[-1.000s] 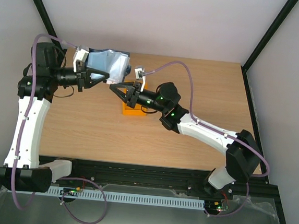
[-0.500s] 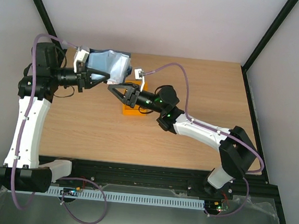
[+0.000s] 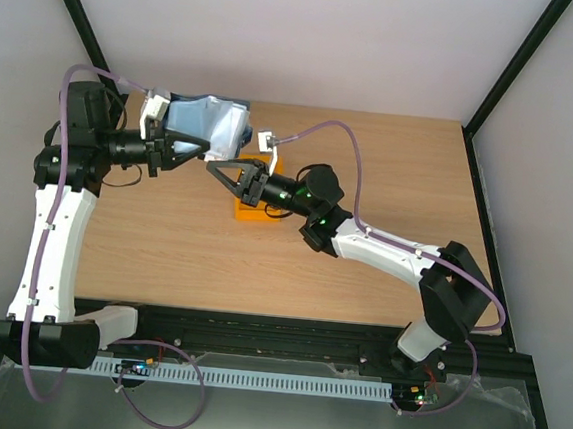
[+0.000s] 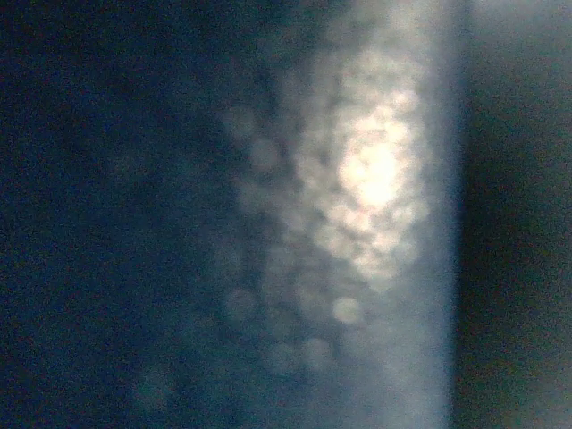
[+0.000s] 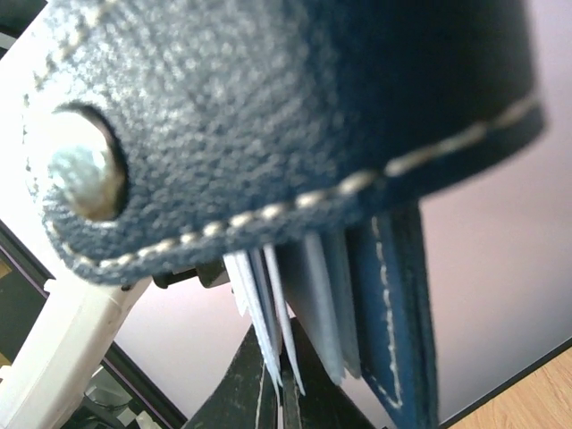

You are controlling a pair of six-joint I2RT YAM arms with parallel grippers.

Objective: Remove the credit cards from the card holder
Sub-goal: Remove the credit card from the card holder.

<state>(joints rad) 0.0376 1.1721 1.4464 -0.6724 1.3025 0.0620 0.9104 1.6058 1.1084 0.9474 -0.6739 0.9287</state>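
Observation:
The card holder (image 3: 209, 122), navy outside and pale grey-blue inside, hangs open above the table's far left, with my left gripper (image 3: 202, 147) shut on its lower edge. The left wrist view shows only a blurred dark-blue and pale surface close to the lens. My right gripper (image 3: 212, 165) points up-left, its tips under the holder's right corner. In the right wrist view the holder's snap tab (image 5: 268, 107) fills the top. Several pale plastic card sleeves stick out edge-on below it. One thin sleeve edge runs into the seam of my shut right gripper (image 5: 281, 402).
A small orange bin (image 3: 257, 210) sits on the wooden table (image 3: 390, 173) right under my right wrist. Black frame posts run along both sides of the table. The arm bases and a rail lie at the near edge.
My right arm has shifted slightly left toward the card holder. The left arm and the holder have stayed put.

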